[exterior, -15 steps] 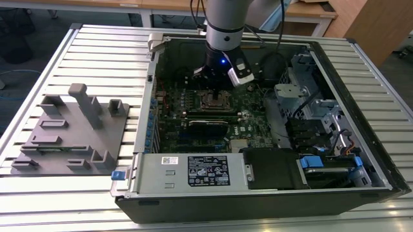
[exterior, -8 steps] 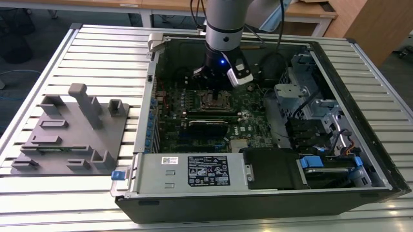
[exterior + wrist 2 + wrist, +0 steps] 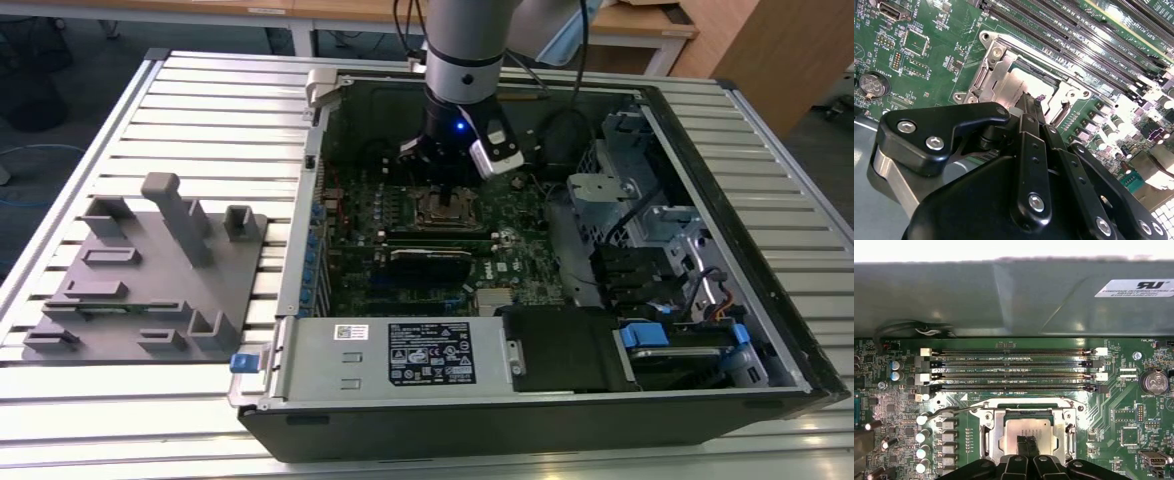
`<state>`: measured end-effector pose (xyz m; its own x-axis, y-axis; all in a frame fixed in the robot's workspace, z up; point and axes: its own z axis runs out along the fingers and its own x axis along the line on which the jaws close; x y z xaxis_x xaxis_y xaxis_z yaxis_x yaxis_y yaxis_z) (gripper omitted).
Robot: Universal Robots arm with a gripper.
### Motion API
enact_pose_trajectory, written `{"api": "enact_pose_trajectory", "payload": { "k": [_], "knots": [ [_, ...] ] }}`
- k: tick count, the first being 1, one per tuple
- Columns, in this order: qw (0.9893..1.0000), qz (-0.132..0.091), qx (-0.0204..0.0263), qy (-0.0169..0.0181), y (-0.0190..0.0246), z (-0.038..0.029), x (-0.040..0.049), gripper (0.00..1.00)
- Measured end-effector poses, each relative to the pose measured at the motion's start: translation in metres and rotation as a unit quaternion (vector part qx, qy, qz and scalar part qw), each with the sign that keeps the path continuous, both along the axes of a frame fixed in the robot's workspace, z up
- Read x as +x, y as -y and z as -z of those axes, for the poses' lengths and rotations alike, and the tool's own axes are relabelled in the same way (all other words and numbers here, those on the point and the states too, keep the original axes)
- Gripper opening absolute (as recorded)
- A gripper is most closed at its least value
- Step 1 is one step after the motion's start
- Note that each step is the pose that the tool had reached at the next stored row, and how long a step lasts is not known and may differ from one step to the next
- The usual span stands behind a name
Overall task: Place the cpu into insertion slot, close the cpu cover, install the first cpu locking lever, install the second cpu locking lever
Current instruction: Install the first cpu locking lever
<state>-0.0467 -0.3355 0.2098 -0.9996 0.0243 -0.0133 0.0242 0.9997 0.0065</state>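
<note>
Showing jaws together over the cpu (image 3: 1029, 427), the first wrist view also frames the cpu cover (image 3: 988, 435).

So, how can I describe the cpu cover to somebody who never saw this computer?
Look inside the open computer case, on the green motherboard, beside the four long black memory slots. The cpu cover is the silvery square frame there, under the gripper. Unlike its narrow neighbours, it has a cut-out middle showing the grey cpu.
</note>
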Motion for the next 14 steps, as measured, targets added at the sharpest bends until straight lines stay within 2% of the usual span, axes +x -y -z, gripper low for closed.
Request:
{"api": "enact_pose_trajectory", "payload": {
  "k": [14],
  "knots": [
    [1.0,0.0,-0.0001,0.0,0.0,-0.0024,0.0,0.1]
  ]
}}
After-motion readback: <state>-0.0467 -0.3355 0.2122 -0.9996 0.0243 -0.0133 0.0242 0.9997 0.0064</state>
